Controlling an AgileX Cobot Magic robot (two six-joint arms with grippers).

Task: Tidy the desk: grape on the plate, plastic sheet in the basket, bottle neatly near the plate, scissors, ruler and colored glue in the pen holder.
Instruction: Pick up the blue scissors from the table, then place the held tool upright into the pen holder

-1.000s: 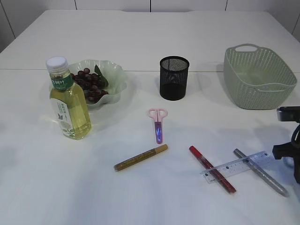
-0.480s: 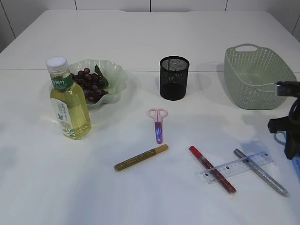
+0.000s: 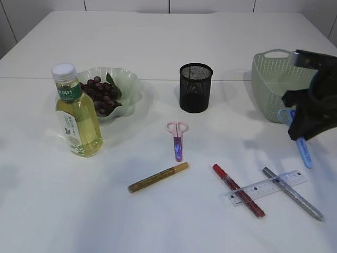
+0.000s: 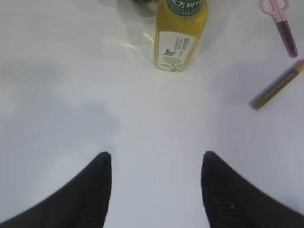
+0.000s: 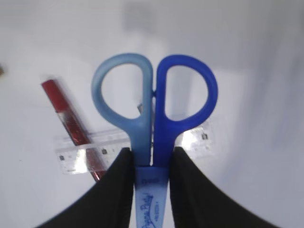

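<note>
My right gripper point(image 3: 296, 129) is shut on blue scissors point(image 3: 304, 153) and holds them in the air in front of the green basket point(image 3: 284, 87). In the right wrist view the jaws point(image 5: 151, 152) clamp the blue scissors point(image 5: 137, 123) just below the handles, above the clear ruler point(image 5: 71, 159) and a red glue pen point(image 5: 64, 107). Pink scissors point(image 3: 177, 138), a gold glue pen point(image 3: 158, 177), the red glue pen point(image 3: 238, 190), the ruler point(image 3: 266, 183) and a silver glue pen point(image 3: 293, 193) lie on the table. The black mesh pen holder point(image 3: 195, 87) stands mid-table. Grapes point(image 3: 100, 95) lie in the plate point(image 3: 131, 87), with the bottle point(image 3: 77, 113) beside it. My left gripper point(image 4: 154, 154) is open over bare table. No plastic sheet is in view.
In the left wrist view the bottle point(image 4: 180, 35), the pink scissors point(image 4: 282, 23) and the gold glue pen point(image 4: 278, 85) lie ahead of the jaws. The table point(image 3: 168, 42) is white, with bare surface behind the pen holder and at the front left.
My right gripper has risen from the table's lower right edge and moved up toward the basket, carrying the blue scissors. Nothing else has moved.
</note>
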